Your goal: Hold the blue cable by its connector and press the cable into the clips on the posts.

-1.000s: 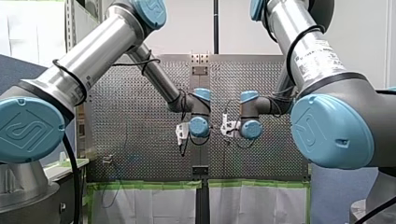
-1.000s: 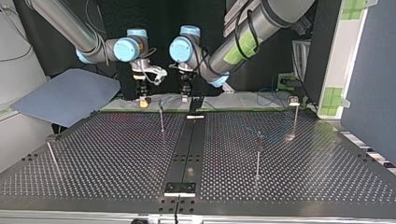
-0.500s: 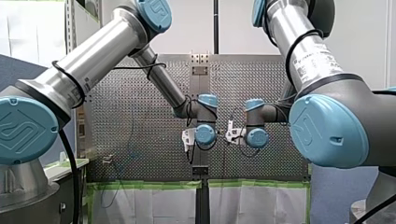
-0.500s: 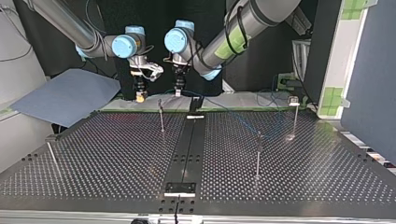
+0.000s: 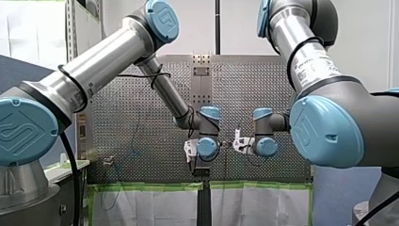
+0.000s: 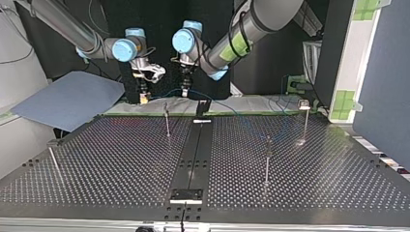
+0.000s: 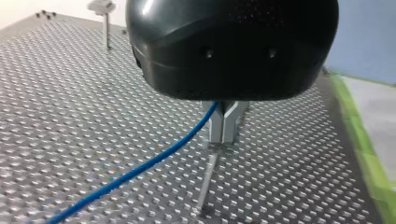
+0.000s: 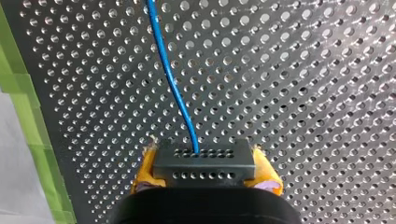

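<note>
Between the yellow pads of my right gripper (image 8: 204, 179) sits a black connector (image 8: 204, 161), and the gripper is shut on it. The blue cable (image 8: 173, 84) leaves the connector and runs ahead over the perforated table. My left gripper (image 7: 223, 140) has its metal fingers shut on the blue cable (image 7: 140, 168), right above a thin post (image 7: 207, 184). In the top view my right gripper (image 6: 143, 98) and my left gripper (image 6: 184, 92) hang beyond the table's far edge, with the cable (image 6: 164, 92) strung between them and trailing on toward the view's right.
Thin clip posts stand on the table: one near the far edge (image 6: 167, 121), one right of the middle (image 6: 267, 159), one at the far right (image 6: 304, 118), one at the left edge (image 6: 52, 157). Green tape (image 8: 28, 116) lines the table's edge.
Both grippers have moved down and back past the table's far edge in the top view; both wrists sank in the front view. The cable has lifted off the table and now spans the grippers.
</note>
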Controlling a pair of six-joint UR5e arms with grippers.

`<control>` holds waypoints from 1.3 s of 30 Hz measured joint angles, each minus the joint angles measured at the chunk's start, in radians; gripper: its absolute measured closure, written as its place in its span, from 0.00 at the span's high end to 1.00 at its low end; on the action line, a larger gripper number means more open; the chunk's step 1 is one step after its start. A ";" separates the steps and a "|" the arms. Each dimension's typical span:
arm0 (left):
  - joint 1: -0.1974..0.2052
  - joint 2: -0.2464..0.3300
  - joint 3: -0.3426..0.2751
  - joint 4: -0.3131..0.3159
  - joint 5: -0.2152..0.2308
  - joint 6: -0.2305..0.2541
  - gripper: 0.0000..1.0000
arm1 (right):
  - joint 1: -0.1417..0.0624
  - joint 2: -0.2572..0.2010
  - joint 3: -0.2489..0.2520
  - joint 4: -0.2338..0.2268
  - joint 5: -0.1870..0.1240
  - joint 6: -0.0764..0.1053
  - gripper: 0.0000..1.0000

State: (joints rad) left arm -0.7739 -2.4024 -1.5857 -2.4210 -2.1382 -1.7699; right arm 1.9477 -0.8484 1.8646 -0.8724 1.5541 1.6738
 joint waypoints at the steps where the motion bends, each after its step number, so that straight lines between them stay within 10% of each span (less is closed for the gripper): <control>1: -0.001 -0.007 0.000 0.002 -0.001 0.003 0.00 | -0.006 0.000 0.000 -0.005 -0.009 -0.005 0.00; 22: 0.006 -0.030 0.024 0.028 0.029 -0.016 0.00 | -0.099 0.005 0.000 -0.073 -0.133 -0.002 0.00; 39: 0.009 -0.109 0.159 -0.024 0.030 -0.025 0.00 | -0.135 0.053 -0.023 -0.065 -0.220 0.000 0.00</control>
State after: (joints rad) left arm -0.7646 -2.5113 -1.4268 -2.4445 -2.1078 -1.7944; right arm 1.8125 -0.7956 1.8412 -0.9373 1.3345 1.6735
